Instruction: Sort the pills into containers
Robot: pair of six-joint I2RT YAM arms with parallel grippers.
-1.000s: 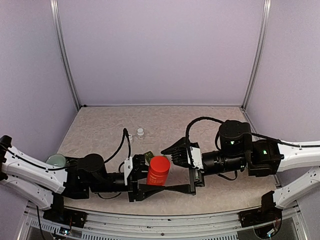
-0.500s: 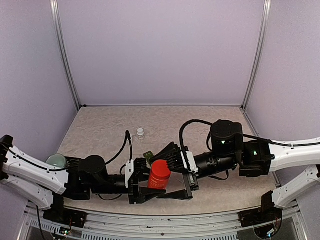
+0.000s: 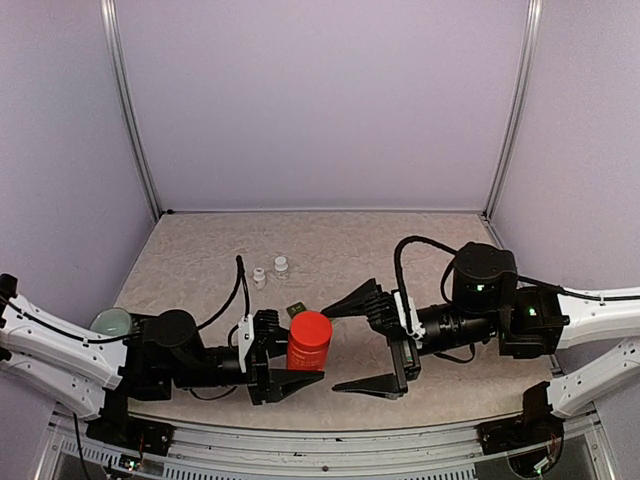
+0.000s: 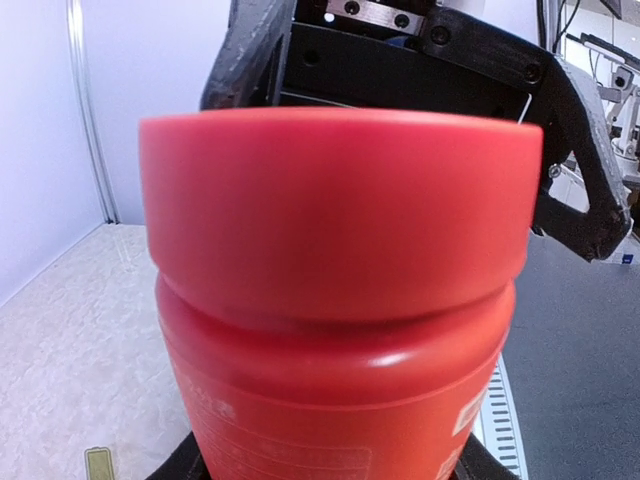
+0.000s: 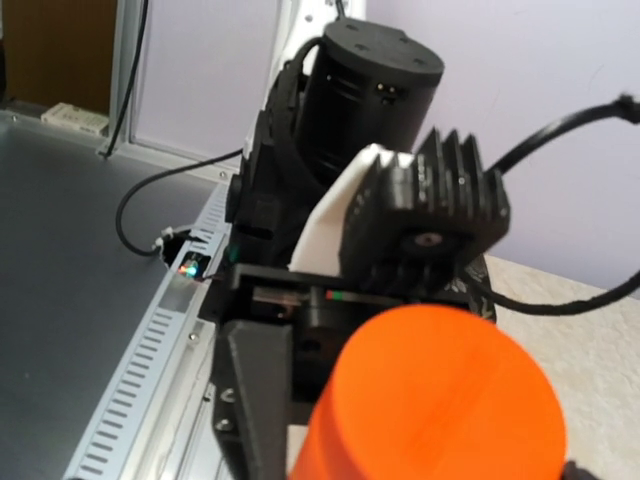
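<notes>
Beige table (image 3: 200,250) carries two small white bits (image 3: 259,273) seen only from above; left tool (image 3: 300,348) pinches red bottle (image 3: 309,341), right tool (image 3: 338,350) spread.

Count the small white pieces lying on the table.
2. The nearer white piece lies behind the red bottle, to its left. The farther white piece sits just right of the first, slightly farther back. More may be hidden by the bottle.

The red bottle (image 3: 309,341) blocks the table's (image 3: 400,240) near-edge middle; 2 small white pieces (image 3: 281,264) stand mid-table; far corners free
</notes>
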